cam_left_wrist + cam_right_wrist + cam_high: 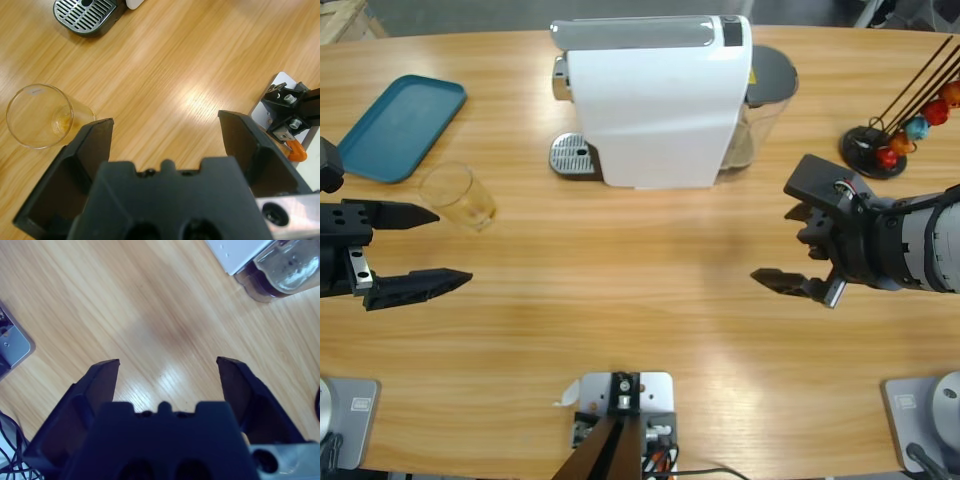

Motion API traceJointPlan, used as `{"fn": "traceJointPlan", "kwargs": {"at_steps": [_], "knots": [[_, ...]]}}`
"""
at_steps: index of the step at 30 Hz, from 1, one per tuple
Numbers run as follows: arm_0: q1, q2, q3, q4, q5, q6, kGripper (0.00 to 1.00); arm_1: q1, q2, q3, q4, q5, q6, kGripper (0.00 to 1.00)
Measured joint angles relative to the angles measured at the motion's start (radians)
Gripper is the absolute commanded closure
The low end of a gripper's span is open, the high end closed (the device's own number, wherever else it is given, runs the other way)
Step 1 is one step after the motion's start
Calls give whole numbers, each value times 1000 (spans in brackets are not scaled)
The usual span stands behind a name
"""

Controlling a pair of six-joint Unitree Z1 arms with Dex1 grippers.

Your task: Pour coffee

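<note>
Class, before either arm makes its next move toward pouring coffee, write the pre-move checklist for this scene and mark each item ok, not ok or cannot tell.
1. Left gripper open and holding nothing: ok.
2. Right gripper open and holding nothing: ok.
3. Glass upright on the table, just beyond the left gripper: ok.
4. Glass under the coffee machine spout, on the drip grate: not ok, it stands apart to the side.
5. Coffee in the glass: not ok, it looks empty apart from a faint tint at the bottom.
6. Water in the machine's tank: cannot tell.
</note>
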Motion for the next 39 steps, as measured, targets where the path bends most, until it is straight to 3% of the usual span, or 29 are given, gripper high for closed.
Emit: {"fn": "traceJointPlan", "kwargs": {"at_steps": [21, 34, 39], "knots": [[0, -3, -8, 6, 34, -14, 96, 0, 6, 0, 0, -5, 0, 142], [0, -224, -186, 223, 130, -96, 87, 0, 6, -1, 0, -5, 1, 142], [9, -235, -248, 252, 136, -40, 177, 0, 6, -1, 0, -5, 18, 144]]}}
